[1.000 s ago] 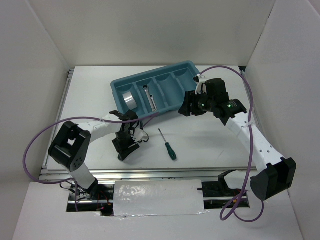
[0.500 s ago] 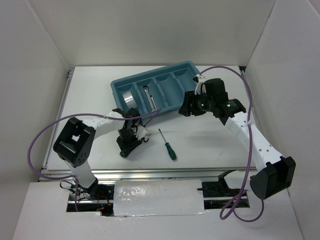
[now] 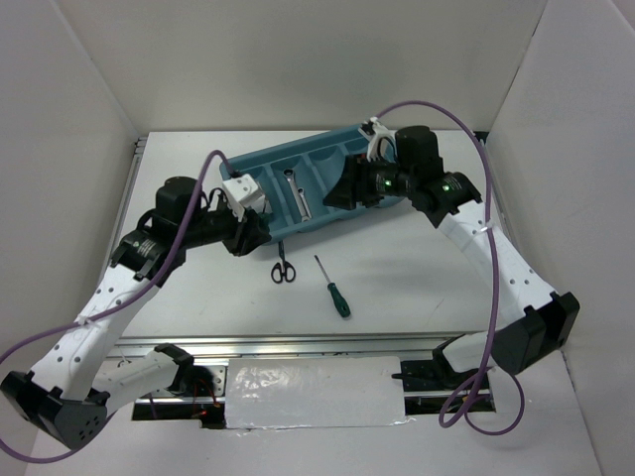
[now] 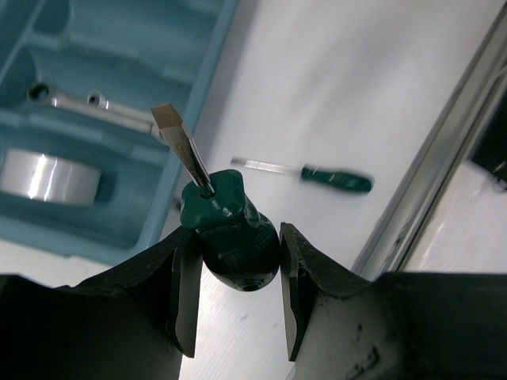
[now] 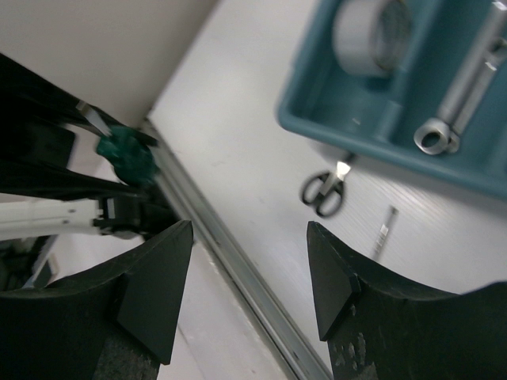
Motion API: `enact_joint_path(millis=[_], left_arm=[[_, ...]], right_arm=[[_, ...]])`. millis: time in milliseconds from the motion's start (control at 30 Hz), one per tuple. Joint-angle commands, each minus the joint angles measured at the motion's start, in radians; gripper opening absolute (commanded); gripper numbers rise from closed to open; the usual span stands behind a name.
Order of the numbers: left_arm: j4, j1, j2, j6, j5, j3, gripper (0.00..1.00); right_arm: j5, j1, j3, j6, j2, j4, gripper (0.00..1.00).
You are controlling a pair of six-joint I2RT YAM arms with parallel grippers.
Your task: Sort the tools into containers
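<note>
My left gripper point(image 3: 256, 232) is shut on the stubby green-handled screwdriver point(image 4: 228, 229), held in the air with its blade up, just in front of the teal tray point(image 3: 349, 136). In the tray lie the tape roll point(image 4: 47, 176) and the wrenches point(image 3: 298, 194). The long green-handled screwdriver point(image 3: 333, 287) and the black-handled scissors point(image 3: 283, 269) lie on the table in front of the tray. My right gripper point(image 3: 339, 194) is open and empty, hovering over the tray's near rim. The right wrist view shows the scissors point(image 5: 325, 188) and the tape roll point(image 5: 369, 32).
White walls enclose the table on three sides. A metal rail point(image 3: 298, 342) runs along the near edge. Purple cables loop from both arms.
My left arm has lifted off the table beside the scissors and swung back toward the tray, carrying the stubby screwdriver. My right gripper has moved left over the tray.
</note>
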Motion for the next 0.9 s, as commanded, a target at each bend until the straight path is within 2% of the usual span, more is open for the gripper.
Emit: enact_joint_path(millis=[0,167,300,400,567,867], left_arm=[[0.182,0.025,-0.013,-0.188,0.136,0.002,0.05],[0.313,0.074,-0.052,-0.341,0.281,-0.051,0.04],[0.461,0.100,-0.108,-0.447,0.303,-0.123,0.02],[0.501,0.111,-0.123,-0.485,0.312,-0.136,0.01],[0.495,0.111,-0.106,-0.507,0.305,-0.108,0.01],[0.486,0.106,-0.096,-0.505,0.311,-0.100,0.01]], right_arm=[[-0.160,0.058,0.160,0.047,0.070,0.078,0.68],[-0.214,0.143,0.286,0.052,0.171,0.090,0.68],[-0.252,0.175,0.323,0.053,0.202,0.093,0.64],[-0.238,0.197,0.315,0.047,0.210,0.084,0.63],[-0.165,0.244,0.315,0.047,0.230,0.073,0.63],[-0.165,0.287,0.315,0.068,0.259,0.095,0.61]])
